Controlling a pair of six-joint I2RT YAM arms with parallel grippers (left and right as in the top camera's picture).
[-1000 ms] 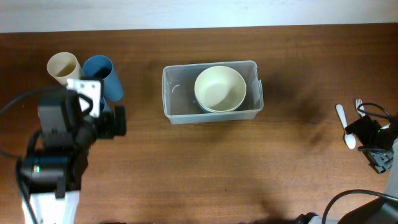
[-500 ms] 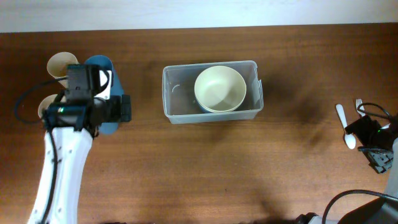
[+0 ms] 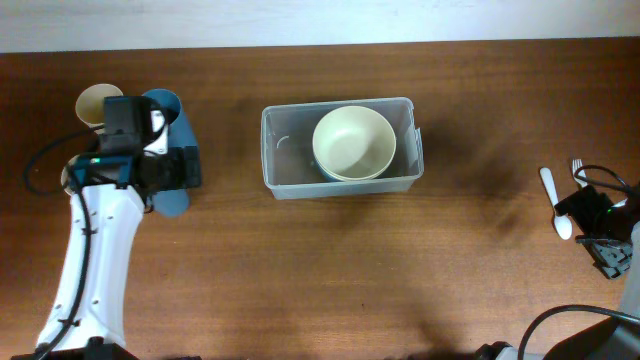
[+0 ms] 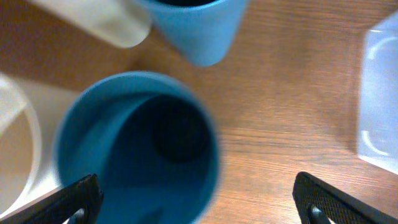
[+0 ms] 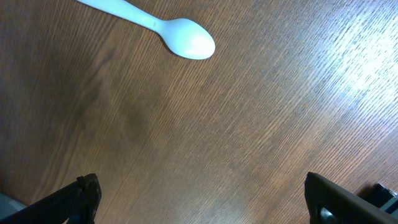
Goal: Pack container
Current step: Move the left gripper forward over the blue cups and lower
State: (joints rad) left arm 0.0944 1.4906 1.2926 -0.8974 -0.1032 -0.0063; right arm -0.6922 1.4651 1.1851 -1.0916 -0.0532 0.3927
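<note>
Container (image 3: 285, 172) sits upper centre of the overhead frame, clear plastic bin, long side running left-right on the table (image 3: 320, 280). Cream bowl (image 3: 353, 142) inside it, in the right-hand part; left part of the bin shows bare floor.

Left gripper (image 4: 199, 202) is at the left of the overhead frame, well apart from the container, jaws spread wide. In the left wrist view an upright blue cup (image 4: 143, 155) fills the lower left, its open mouth showing between my two fingertips; I can't tell whether either finger touches it. Crowded around it: a second blue cup (image 4: 199, 31) at top centre, a cream cup (image 4: 106, 22) at upper left just beside that one, and a pale round rim (image 4: 15, 155) at the left edge, right against the upright cup. Container corner shows at the right edge of that view.

Right gripper (image 5: 202, 202) is at the far right edge of the overhead, jaws wide, over bare wood. White spoon (image 5: 180, 37) lies at the top of the right wrist view; a white fork (image 3: 577, 170) lies just beside it in the overhead.
</note>
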